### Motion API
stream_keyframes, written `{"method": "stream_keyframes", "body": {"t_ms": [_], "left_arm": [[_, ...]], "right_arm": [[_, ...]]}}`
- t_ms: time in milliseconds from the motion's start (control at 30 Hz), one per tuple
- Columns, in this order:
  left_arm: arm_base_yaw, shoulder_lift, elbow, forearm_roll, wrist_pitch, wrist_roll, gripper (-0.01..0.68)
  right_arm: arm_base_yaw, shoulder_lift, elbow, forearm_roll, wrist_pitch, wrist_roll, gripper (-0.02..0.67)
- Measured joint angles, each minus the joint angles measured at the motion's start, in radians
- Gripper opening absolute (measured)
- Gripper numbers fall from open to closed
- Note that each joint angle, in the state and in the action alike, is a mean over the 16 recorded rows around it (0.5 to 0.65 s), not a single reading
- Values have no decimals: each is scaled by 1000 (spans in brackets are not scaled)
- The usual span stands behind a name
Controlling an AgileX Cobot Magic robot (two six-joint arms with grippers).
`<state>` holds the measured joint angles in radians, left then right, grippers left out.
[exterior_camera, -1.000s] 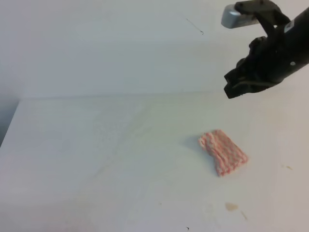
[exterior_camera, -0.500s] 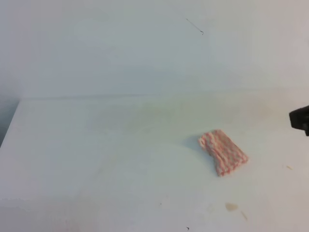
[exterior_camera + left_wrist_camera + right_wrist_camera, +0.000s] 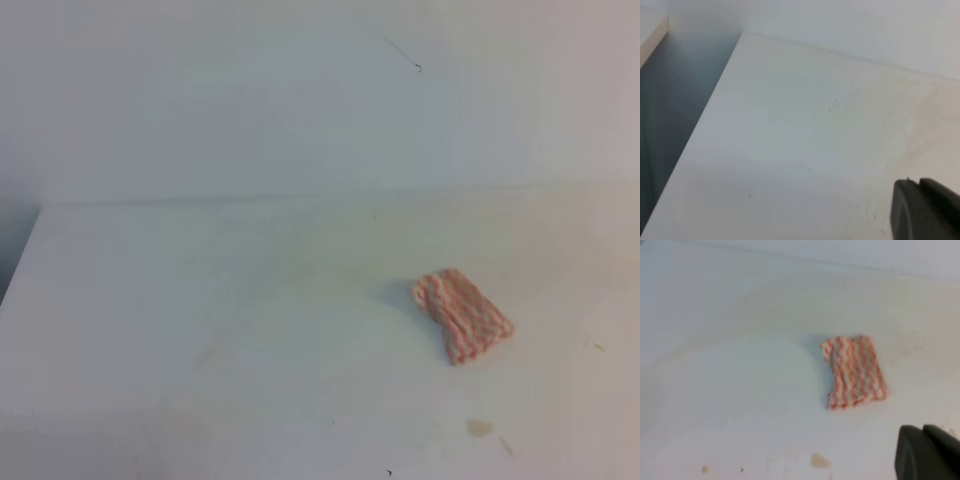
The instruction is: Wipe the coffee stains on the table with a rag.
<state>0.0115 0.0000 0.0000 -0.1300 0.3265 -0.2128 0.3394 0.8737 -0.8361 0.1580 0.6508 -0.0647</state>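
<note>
The rag (image 3: 462, 314), pink-red and white striped and folded, lies flat on the white table (image 3: 200, 300) right of the middle. It also shows in the right wrist view (image 3: 854, 371). No glossy light-brown coffee blob shows in any view. Neither gripper is in the exterior view. In the left wrist view only a black fingertip (image 3: 925, 210) shows at the bottom right, over bare table. In the right wrist view a black fingertip (image 3: 927, 452) shows at the bottom right, nearer the camera than the rag and apart from it. I cannot tell how either gripper's jaws stand.
A small tan spot (image 3: 480, 428) lies on the table in front of the rag; it also shows in the right wrist view (image 3: 819, 460). Faint yellowish smudges mark the table. The table's left edge (image 3: 705, 120) drops to a dark gap. A white wall stands behind.
The right arm, above and right of the rag one second ago, has pulled off to the right and left the exterior view. The rag has not moved.
</note>
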Motion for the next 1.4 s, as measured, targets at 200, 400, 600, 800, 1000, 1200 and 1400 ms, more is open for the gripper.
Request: {"method": "stream_keyframes", "body": {"t_ms": [200, 400, 600, 800, 1000, 1200, 1400], "left_arm": [[0, 0, 0, 0, 0, 0, 1], [0, 0, 0, 0, 0, 0, 1], [0, 0, 0, 0, 0, 0, 1], [0, 0, 0, 0, 0, 0, 1], [0, 0, 0, 0, 0, 0, 1], [0, 0, 0, 0, 0, 0, 1], [0, 0, 0, 0, 0, 0, 1]], "right_arm": [[0, 18, 5, 4, -12, 1, 0], [0, 32, 6, 2, -12, 1, -1], [-1, -10, 6, -1, -12, 1, -1], [-19, -134, 19, -19, -47, -22, -1], [-81, -320, 109, -48, -199, -55, -2], [-166, -509, 303, -75, -416, -87, -2], [-233, -693, 566, -80, -594, -89, -2]]}}
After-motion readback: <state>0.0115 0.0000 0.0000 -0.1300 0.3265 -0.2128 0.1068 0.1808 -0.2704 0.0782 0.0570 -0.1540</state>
